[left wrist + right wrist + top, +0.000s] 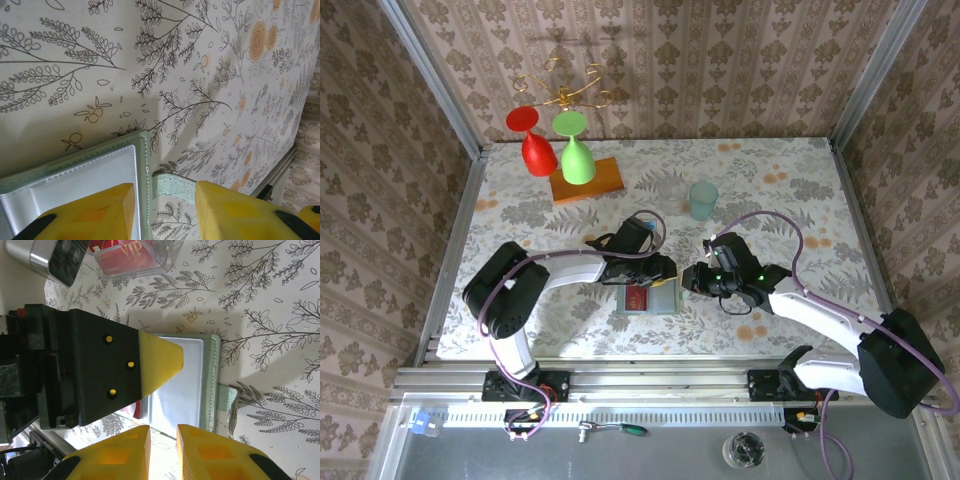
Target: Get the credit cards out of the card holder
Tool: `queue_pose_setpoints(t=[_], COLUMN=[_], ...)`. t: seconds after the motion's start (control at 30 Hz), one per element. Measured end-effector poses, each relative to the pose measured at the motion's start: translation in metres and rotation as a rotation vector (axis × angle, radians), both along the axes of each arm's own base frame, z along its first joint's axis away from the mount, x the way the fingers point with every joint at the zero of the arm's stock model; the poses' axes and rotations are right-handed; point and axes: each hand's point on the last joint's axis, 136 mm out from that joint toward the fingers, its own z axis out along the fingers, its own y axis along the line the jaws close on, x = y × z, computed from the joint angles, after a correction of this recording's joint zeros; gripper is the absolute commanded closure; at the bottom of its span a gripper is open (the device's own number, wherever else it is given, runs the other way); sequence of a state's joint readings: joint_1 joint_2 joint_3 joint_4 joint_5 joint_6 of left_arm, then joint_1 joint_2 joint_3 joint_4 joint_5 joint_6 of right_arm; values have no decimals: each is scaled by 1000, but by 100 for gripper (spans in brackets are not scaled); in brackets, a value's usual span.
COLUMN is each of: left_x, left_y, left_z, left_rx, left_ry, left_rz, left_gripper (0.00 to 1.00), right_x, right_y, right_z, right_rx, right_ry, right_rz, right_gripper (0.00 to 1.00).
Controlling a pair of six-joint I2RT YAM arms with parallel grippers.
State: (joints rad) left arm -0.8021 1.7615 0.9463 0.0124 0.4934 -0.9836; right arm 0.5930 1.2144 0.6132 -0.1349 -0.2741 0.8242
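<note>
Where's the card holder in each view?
Top external: card holder just below picture centre.
Left wrist: bottom-left corner.
Right wrist: centre, slightly right.
Shared landmark: its green closure tab, seen in both wrist views.

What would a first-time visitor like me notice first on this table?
Probably the red glass and green glass hanging upside down from a gold rack at the table's far left, above an orange board. Next, the left arm and right arm meeting mid-table over a small green card holder lying open on the flowery tablecloth.
</note>
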Motion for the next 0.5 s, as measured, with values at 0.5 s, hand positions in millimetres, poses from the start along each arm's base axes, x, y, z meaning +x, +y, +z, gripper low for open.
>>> queue_pose_setpoints(t=[0.5], left_x=[6], left_y=[55], left_z=[46], left_rx=[-67], left_ry=[-114], left_rz=[78], left_gripper=[61], right_x=[0], right_y=[62], right_z=[-26], right_rx=[-28], right_ry=[94], right_rz=[110], right_gripper=[78])
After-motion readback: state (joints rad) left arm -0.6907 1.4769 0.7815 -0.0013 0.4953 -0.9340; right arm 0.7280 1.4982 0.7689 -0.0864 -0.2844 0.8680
